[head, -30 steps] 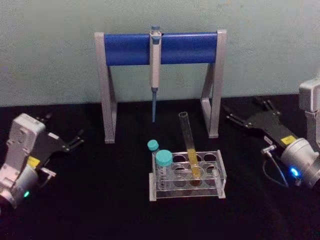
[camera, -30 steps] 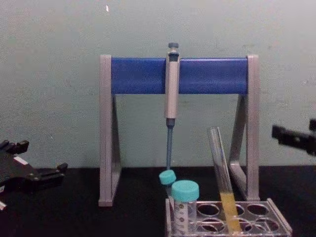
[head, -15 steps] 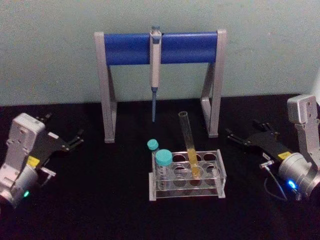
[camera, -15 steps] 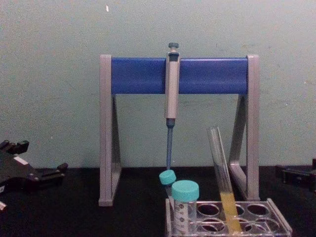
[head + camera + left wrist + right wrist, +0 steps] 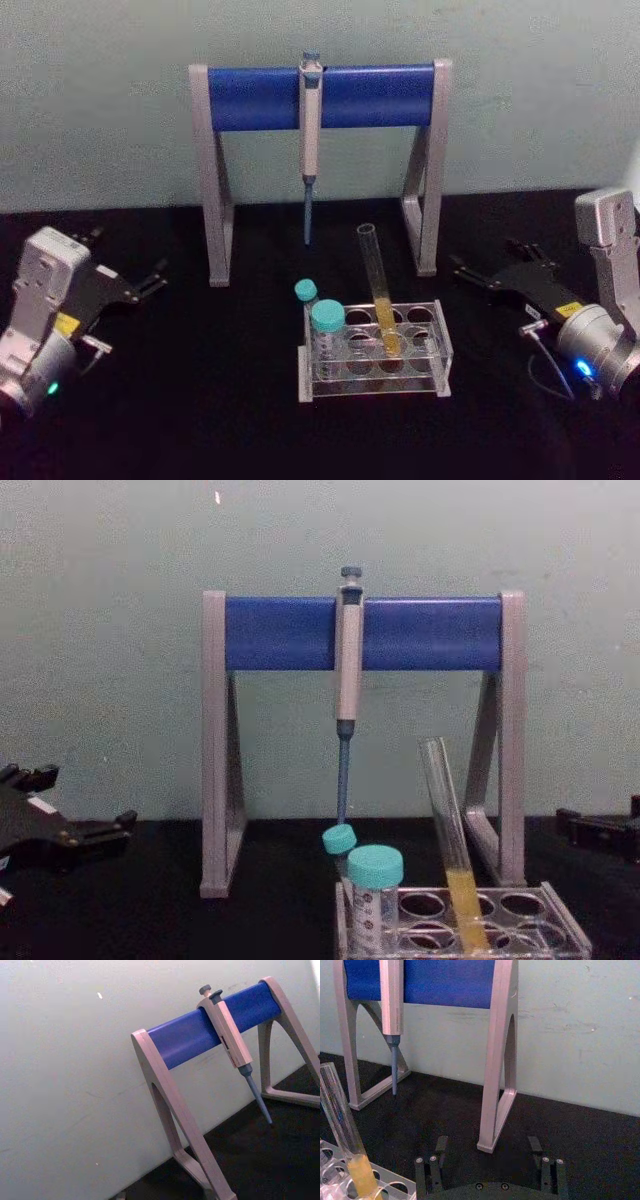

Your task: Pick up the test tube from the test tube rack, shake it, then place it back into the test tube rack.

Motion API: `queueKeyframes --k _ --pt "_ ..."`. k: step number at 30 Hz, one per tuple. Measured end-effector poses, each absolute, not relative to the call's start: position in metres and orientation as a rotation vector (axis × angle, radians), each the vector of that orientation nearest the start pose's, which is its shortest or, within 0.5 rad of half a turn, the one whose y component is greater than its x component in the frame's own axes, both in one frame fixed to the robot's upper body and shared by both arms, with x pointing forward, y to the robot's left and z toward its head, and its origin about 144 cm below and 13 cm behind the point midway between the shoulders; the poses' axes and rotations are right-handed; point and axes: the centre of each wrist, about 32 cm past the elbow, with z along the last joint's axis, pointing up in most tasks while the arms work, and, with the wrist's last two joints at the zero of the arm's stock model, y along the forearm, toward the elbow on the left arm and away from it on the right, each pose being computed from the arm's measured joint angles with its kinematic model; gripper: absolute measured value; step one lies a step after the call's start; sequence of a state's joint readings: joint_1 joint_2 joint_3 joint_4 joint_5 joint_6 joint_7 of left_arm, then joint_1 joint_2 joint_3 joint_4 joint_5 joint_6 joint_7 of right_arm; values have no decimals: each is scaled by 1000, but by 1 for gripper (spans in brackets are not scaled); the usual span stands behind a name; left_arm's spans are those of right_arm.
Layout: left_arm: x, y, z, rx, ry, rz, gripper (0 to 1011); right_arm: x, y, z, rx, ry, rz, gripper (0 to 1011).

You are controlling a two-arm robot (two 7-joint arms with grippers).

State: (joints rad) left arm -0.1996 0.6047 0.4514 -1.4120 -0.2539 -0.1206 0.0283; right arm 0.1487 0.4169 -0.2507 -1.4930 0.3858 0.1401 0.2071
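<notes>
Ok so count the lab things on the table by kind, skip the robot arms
Long open test tube: 1
Teal-capped tubes: 2
Test tube rack: 1
Pipette: 1
Pipette stand: 1
Total: 6

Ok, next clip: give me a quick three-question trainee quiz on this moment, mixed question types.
1. True or false: the test tube stands perfectly upright in the test tube rack.
2. Which gripper is nearer the test tube? A) the left gripper B) the right gripper C) both are touching it
3. Fill in: the pipette hangs from the blue bar of the ___.

Key
1. False. It leans, its open top tilted toward the robot's left, with yellow-orange liquid at the bottom.
2. B. The right gripper lies open to the rack's right, apart from the tube; the left gripper lies open farther off.
3. pipette stand
</notes>
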Motion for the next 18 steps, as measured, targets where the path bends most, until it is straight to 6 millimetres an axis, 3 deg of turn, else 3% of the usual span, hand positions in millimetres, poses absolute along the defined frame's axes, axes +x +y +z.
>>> queueKeyframes --k 18 --pt "489 310 1140 304 -285 1248 1001 493 -284 1162 -160 82 -1167 1000"
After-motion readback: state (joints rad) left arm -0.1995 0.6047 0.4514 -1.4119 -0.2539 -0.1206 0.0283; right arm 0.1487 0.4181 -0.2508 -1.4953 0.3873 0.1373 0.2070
